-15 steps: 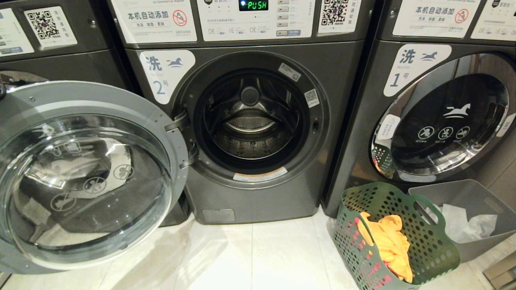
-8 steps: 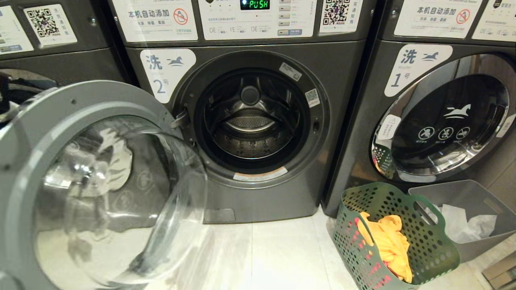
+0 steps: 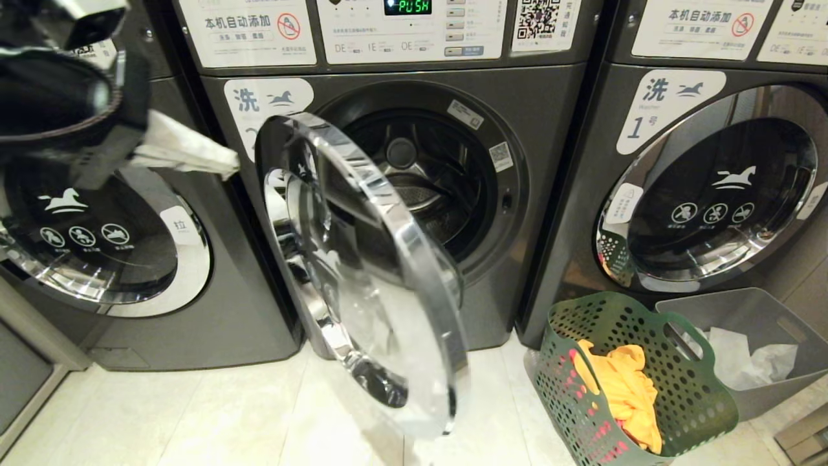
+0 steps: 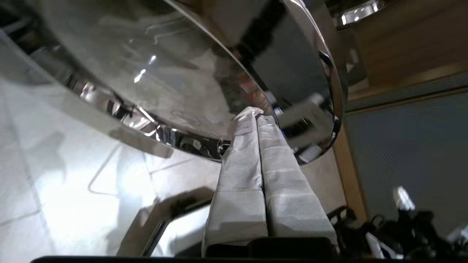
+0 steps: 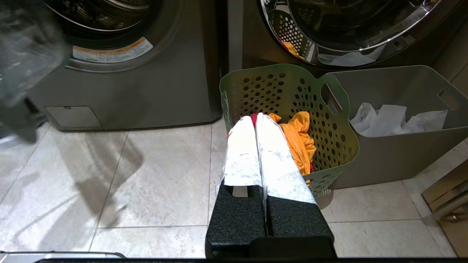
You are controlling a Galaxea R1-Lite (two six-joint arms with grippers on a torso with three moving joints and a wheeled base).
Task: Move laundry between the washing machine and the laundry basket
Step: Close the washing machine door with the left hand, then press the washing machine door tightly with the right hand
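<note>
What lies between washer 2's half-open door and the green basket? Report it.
Only bare floor tile lies between the door and the laundry basket, seen in the head view.

Round chrome-rimmed glass door (image 3: 362, 272) of the dark grey front-loading washing machine marked 2 (image 3: 517, 103) has swung from wide open at far left to about half closed, now edge-on and covering the left part of the drum opening. The neighbouring machine on the left is uncovered. Left gripper (image 3: 223, 165), absent before, has come in at top left, jaws pressed together, tips by the door's rim.
</note>
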